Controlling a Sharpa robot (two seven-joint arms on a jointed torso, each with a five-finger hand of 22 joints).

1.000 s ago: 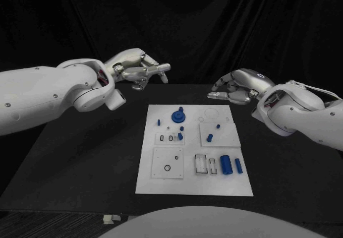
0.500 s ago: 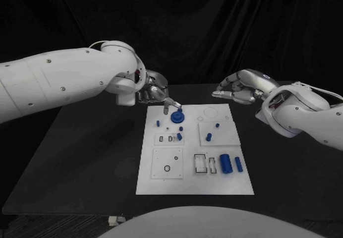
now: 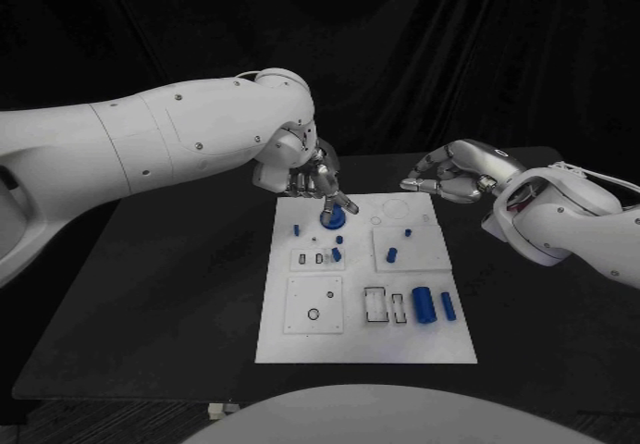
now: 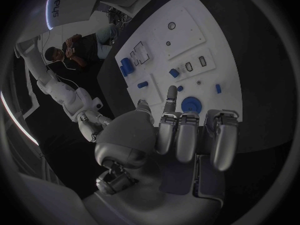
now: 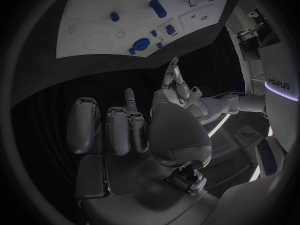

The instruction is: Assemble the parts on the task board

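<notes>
From the head camera the task board (image 3: 363, 344) lay in the middle of the black table (image 3: 160, 296), its blue parts spread over both the nearer and the farther half. A round blue part with a knob (image 3: 331, 218) stood near the board's far left corner, two small blue pegs (image 3: 338, 246) sat just nearer than it, a tilted blue piece (image 3: 394, 255) lay toward the middle, and a thick blue cylinder (image 3: 422, 306) with a thinner blue rod (image 3: 447, 306) beside it lay near the right edge.

That camera left it unclear whether the left hand (image 3: 310, 178) met the round part, since the fingertips overlapped it. The left wrist camera showed more: the left hand (image 4: 178, 135) held nothing, most fingers bent side by side, one finger stretched out toward the round part (image 4: 190, 105); whether it touched could not be told.

The right hand (image 3: 453, 174) hung over the table past the board's far right corner. In the right wrist camera its fingers (image 5: 119, 127) were curled inward with nothing in them, well apart from the board (image 5: 125, 20).
</notes>
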